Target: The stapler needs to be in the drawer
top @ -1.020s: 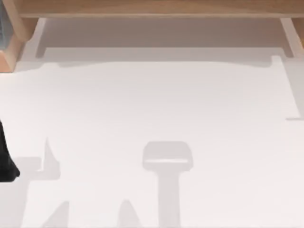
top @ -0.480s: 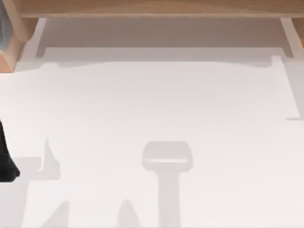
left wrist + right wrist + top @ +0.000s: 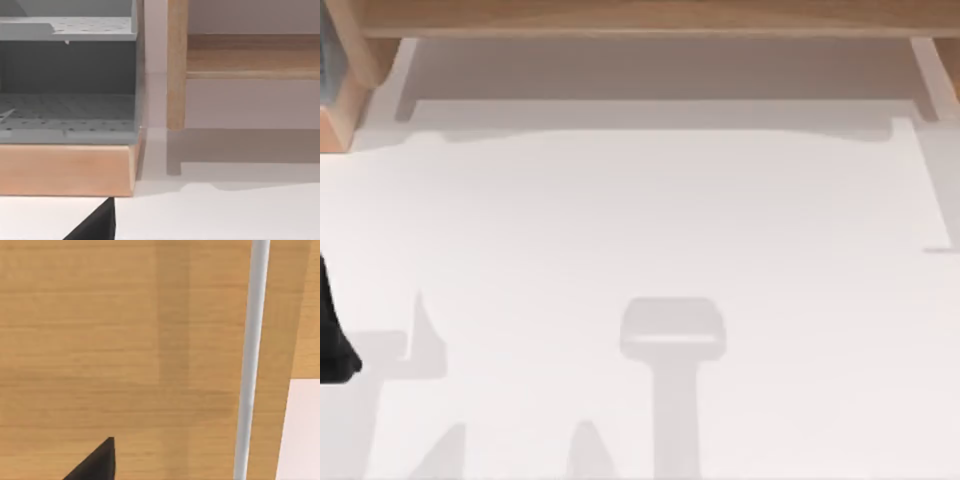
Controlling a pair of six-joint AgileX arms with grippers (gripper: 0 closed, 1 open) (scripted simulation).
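Observation:
The stapler is out of view. In the right wrist view a light wooden front (image 3: 125,340) with a thin silver bar handle (image 3: 250,360) lies close ahead; it looks like the drawer's face, shut. A dark tip of my right gripper (image 3: 97,462) pokes in near that wood. My left arm (image 3: 332,340) is a black shape at the table's left edge in the top view. A dark tip of my left gripper (image 3: 97,225) hangs over the white table in the left wrist view, short of a wooden ledge (image 3: 65,170).
A grey perforated shelf unit (image 3: 67,80) sits on the wooden ledge at the table's far left corner (image 3: 342,95). A long wooden shelf (image 3: 640,18) on legs (image 3: 176,65) spans the back. The white table (image 3: 650,220) carries shadows of the arms.

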